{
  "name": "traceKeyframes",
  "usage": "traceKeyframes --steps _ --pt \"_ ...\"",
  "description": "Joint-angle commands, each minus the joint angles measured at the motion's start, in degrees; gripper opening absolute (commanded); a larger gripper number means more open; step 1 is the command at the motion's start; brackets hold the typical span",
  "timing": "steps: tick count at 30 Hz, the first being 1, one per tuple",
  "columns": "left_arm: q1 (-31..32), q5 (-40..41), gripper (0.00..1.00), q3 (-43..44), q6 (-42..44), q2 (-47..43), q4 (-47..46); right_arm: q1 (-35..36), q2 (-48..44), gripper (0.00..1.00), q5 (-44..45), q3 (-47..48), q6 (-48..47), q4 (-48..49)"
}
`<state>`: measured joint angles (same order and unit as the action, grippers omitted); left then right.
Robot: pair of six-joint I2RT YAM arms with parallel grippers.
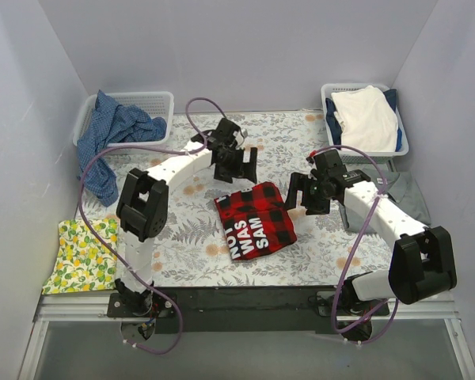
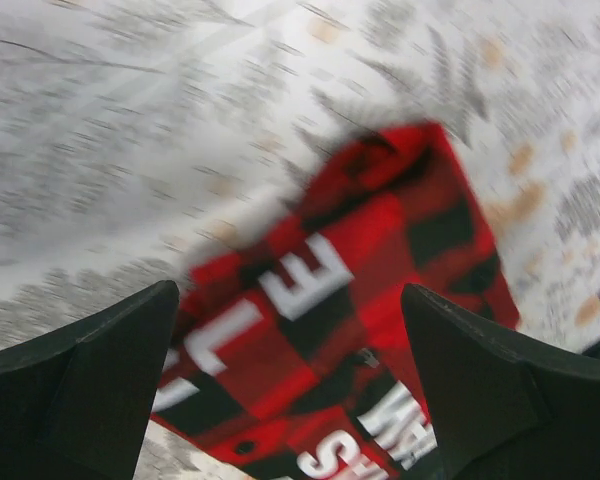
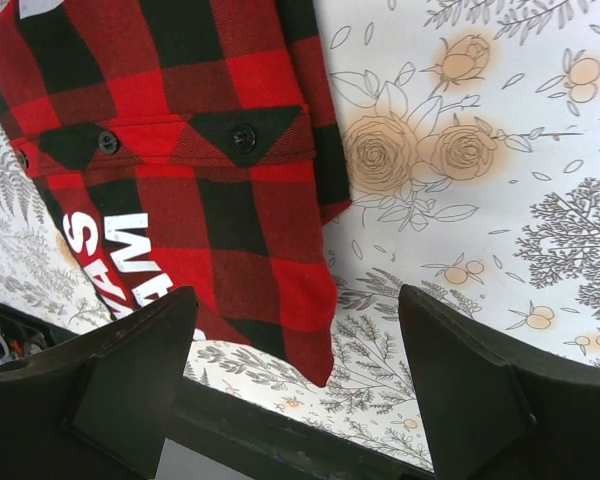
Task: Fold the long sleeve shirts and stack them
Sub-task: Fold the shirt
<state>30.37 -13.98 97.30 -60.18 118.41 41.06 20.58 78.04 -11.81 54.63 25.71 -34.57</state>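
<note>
The red-and-black plaid flannel shirt (image 1: 255, 221) lay folded, left gripper (image 1: 237, 163) and right gripper (image 1: 302, 196) each wide and empty; stacking it likely needed a fresh grasp.

A folded shirt (image 1: 256, 221) lies at the centre of the tabletop (image 1: 324, 253); the left basket (image 1: 142, 95) and right basket (image 1: 356, 85) sit at the far corners, a second shirt (image 1: 412, 194) just before the right basket, a small cloth (image 1: 83, 253) near-left.

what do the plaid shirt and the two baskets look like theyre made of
Plaid shirt: soft woven cloth, probably flannel, matte; the right wrist view shows the weave and sewn-on buttons. Left basket and right basket: seemingly hard white plastic, with slotted walls.
</note>
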Motion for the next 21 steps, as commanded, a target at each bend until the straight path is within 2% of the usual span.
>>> traceKeyframes --steps 1,6,10,14,17,21 --pt "7.42 -0.87 0.95 -4.12 2.71 -6.96 2.27 -1.68 -2.36 0.89 3.81 1.27 0.83 -0.94" --pt "10.58 -2.36 0.95 -5.89 2.09 -6.62 1.04 -5.01 -4.03 0.89 5.05 -0.31 0.04 -1.65" --pt "11.73 -3.60 0.95 -4.66 2.00 -1.89 1.48 -6.69 -4.65 0.89 4.61 -1.28 -0.40 -1.91" --pt "11.73 -0.36 0.94 -5.10 0.78 3.39 2.01 -7.04 -4.21 0.89 3.55 -0.93 -1.19 -1.82" --pt "10.94 1.75 0.94 -3.26 -1.59 7.34 2.01 -7.13 -3.42 0.89 2.76 -0.58 -1.46 -1.91" --pt "6.47 2.20 0.94 -1.94 -7.04 10.43 0.52 -7.22 -2.55 0.89 1.01 -0.49 -0.93 -1.56"
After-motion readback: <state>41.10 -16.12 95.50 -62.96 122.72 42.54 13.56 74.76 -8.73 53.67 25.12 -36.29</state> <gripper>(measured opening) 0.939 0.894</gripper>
